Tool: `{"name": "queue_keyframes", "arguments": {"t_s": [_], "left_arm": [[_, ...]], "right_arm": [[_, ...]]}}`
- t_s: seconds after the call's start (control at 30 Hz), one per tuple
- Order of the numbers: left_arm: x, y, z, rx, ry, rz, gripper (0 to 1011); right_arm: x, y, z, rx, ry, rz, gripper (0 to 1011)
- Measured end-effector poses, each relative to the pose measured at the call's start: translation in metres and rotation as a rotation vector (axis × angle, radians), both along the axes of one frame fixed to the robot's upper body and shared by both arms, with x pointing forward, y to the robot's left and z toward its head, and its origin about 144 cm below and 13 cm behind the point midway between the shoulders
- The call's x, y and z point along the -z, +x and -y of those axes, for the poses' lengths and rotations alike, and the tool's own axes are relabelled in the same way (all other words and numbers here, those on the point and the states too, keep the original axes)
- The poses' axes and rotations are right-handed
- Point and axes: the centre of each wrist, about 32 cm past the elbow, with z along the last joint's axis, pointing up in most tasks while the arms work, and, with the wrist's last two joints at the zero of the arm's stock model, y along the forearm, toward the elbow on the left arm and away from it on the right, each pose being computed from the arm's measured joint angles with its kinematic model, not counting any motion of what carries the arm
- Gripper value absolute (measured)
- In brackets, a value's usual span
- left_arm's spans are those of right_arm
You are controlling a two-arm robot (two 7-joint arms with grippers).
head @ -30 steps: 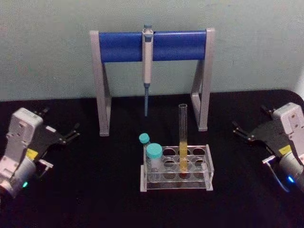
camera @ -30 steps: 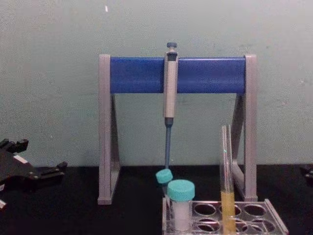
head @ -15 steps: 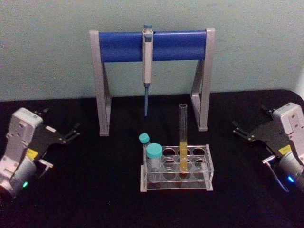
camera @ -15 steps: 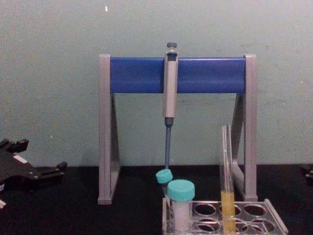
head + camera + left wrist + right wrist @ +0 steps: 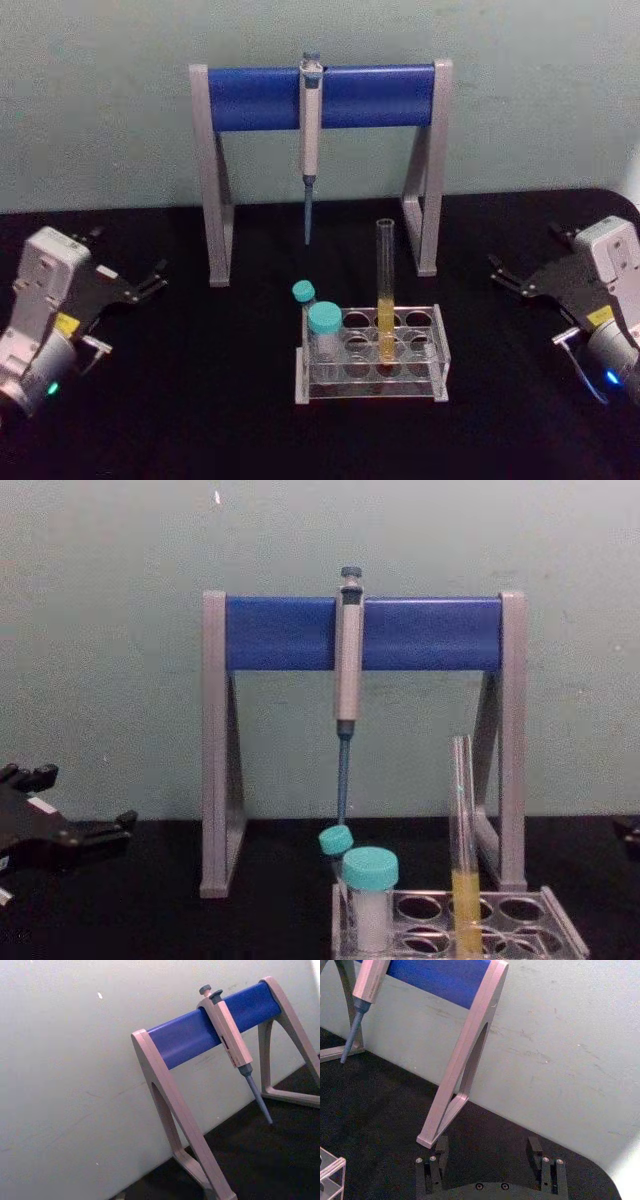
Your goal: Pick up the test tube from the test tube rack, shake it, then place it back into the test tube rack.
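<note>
At table centre, the long clear glass test tube [image 5: 385, 290] w/ yellow-orange liquid is standing upright, long axis vertical, in the low clear plastic test tube rack [image 5: 437, 352]. The right gripper [image 5: 525, 250], fingers spread, is sitting nearer, w/ the tube standing to its left. The left gripper [image 5: 125, 255], also spread, is sitting farther off.
</note>
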Motion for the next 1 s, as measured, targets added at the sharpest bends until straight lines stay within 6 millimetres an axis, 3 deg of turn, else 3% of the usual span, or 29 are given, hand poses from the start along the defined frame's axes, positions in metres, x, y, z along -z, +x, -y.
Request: {"name": "queue_keyframes", "arguments": {"t_s": [1.0], "left_arm": [[0.0000, 0.0000, 0.0000, 0.000, 0.000, 0.000, 1009]], "right_arm": [[0.0000, 0.0000, 0.0000, 0.000, 0.000, 0.000, 1000]]}}
